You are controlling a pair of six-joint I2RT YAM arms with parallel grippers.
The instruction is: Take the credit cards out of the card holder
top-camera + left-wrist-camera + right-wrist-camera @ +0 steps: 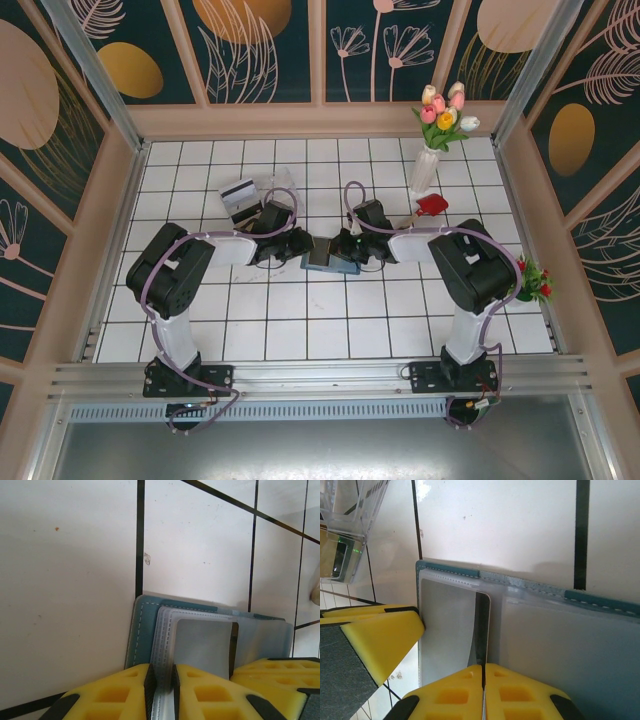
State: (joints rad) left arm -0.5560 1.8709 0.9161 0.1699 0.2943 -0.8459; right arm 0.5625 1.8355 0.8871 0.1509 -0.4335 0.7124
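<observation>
**Both grippers pinched on the open card holder**

The left gripper has its jaws drawn almost together on the stitched, translucent pocket flap of the card holder. The flap's edge runs straight down between the yellow fingers. Just ahead of those fingertips the flap frames a window, and a grey credit card shows through it. Close on this hand's right sits 1 yellow finger of the other arm.

The right gripper is fully closed. Its 2 fingers meet on the near edge of the credit card, right where the card's dark stripe comes down. The card's rounded far corner lies ahead of the fingertips. Whether the card sits inside its pocket or on top of it cannot be told. The holder's teal border runs across beyond it.

From above, the left gripper and right gripper face each other tip to tip. The card holder lies flat on the tiled table at their fingertips. Past the left hand stands a clear plastic box, with 2 loose cards at its side. Past the right hand, farther off, stands a vase of tulips.
</observation>
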